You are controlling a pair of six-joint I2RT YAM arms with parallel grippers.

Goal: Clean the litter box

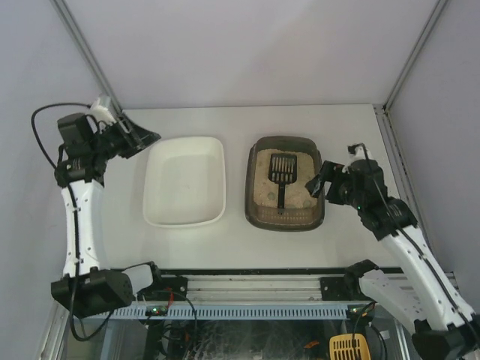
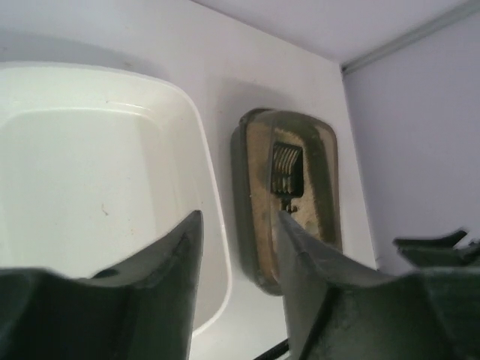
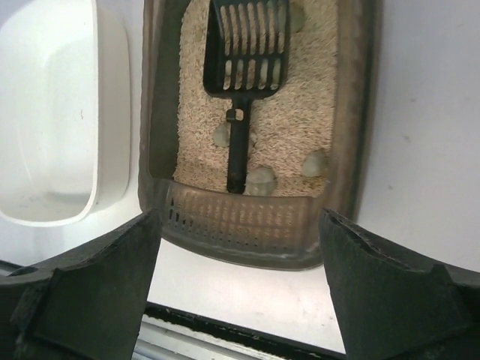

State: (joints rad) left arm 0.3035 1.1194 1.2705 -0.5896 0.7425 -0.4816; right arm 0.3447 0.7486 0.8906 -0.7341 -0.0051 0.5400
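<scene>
litter box (image 1: pixel 285 220): sand and black scoop (image 1: pixel 283 171) inside | white tray (image 1: pixel 184 180): just beside litter box, left | right gripper (image 1: pixel 316 182): near its right rim | left gripper (image 1: pixel 142 139): far left of litter box

The white counter (image 1: pixel 232 244) carried two trays side by side, near each other but apart. The plain white tray (image 1: pixel 184 180) lay on the left, its long sides running toward the far edge. The dark grey-brown litter box (image 1: pixel 286 218) lay to its right, flat on the counter, a strip of bare surface between them.
</scene>
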